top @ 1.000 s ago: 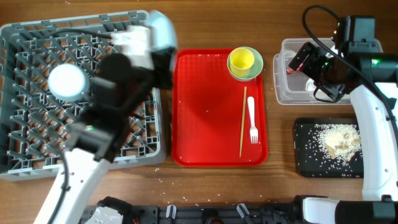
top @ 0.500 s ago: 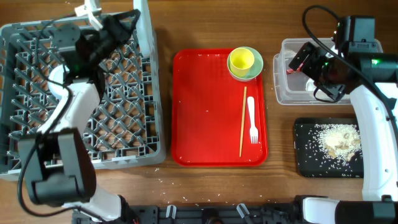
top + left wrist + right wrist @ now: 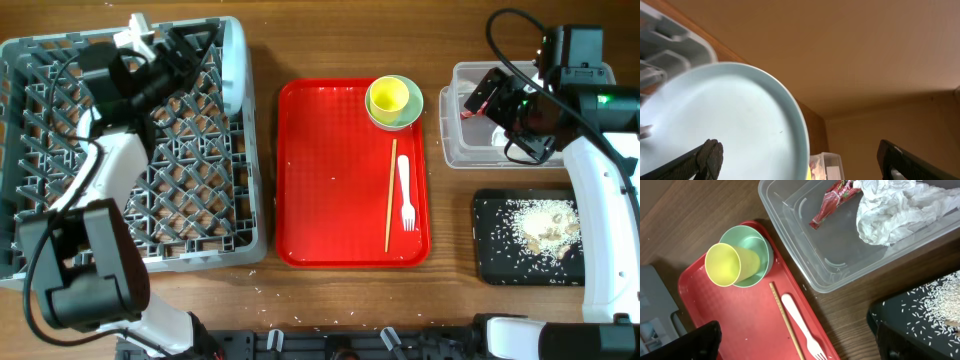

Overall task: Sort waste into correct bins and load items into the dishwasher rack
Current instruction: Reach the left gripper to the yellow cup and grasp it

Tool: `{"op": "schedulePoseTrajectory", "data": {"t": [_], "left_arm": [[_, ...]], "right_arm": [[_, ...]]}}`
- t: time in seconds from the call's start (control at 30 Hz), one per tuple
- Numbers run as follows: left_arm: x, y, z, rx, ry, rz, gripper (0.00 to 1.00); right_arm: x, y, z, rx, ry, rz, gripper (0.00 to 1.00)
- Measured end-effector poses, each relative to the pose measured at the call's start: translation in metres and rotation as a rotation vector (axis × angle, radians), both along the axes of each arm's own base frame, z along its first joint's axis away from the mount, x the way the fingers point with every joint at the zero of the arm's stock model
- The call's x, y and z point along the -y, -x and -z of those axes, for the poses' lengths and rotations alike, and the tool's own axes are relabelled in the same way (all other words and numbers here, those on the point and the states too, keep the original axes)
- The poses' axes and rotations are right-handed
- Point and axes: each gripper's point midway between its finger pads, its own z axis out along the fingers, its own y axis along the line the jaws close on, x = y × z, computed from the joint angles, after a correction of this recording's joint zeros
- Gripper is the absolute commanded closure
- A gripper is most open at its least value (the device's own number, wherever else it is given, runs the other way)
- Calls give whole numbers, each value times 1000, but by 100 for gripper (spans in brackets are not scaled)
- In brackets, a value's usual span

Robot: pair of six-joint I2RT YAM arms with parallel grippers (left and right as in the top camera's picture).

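Observation:
The pale blue plate stands on edge at the back right corner of the grey dishwasher rack. My left gripper is open beside it. In the left wrist view the plate fills the left half, its rim running between the wide-apart jaws of that gripper. My right gripper hangs open over the clear tub, which holds the red wrapper and the napkin. The yellow cup sits in the green bowl. A chopstick and the fork lie alongside.
The red serving tray carries the cup, bowl, fork and chopstick between the rack and the bins. The black tray, at the front right, holds the rice scraps. Small crumbs dot the wood near the front edge.
My left arm swung from the rack's right edge to its back right corner, and its jaws opened off the plate, which now stands in the rack's corner. The right arm has not moved.

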Motion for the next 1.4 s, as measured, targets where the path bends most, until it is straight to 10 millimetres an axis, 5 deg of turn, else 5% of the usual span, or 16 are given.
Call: {"op": "schedulePoseTrajectory", "data": {"t": [0.13, 0.23, 0.33, 0.4, 0.47, 0.6, 0.7, 0.77, 0.9, 0.97, 1.13, 1.2, 1.3, 1.4], "left_arm": [[-25, 13, -30, 24, -10, -61, 0], [-30, 58, -79, 0, -30, -104, 0], [-4, 113, -111, -32, -37, -61, 0], [33, 139, -115, -53, -39, 45, 0], [97, 164, -109, -42, -84, 254, 4], [201, 199, -68, -56, -283, 438, 7], [266, 190, -13, 19, -560, 376, 8], [288, 182, 14, 101, -695, 380, 3], [283, 178, 88, 28, -1049, 517, 0], [276, 170, 89, -30, -1179, 593, 0], [310, 97, -4, 241, -1079, 443, 2], [325, 89, -19, 324, -1019, 429, 1], [340, 81, -3, 350, -1007, 453, 1], [357, 65, 68, 304, -1047, 509, 5]], "right_arm": [[0, 0, 0, -1, 0, 0, 0], [0, 1, 0, -3, 0, 0, 0], [0, 0, 0, 1, 0, 0, 0], [0, 0, 0, 0, 0, 0, 0], [0, 0, 0, 1, 0, 0, 0], [0, 0, 0, 0, 0, 0, 0], [0, 0, 0, -1, 0, 0, 0], [0, 0, 0, 2, 0, 0, 0], [0, 0, 0, 0, 0, 0, 0], [0, 0, 0, 0, 0, 0, 0], [0, 0, 0, 0, 0, 0, 0], [0, 0, 0, 0, 0, 0, 0], [0, 0, 0, 0, 0, 0, 0], [0, 0, 0, 0, 0, 0, 0]]}}
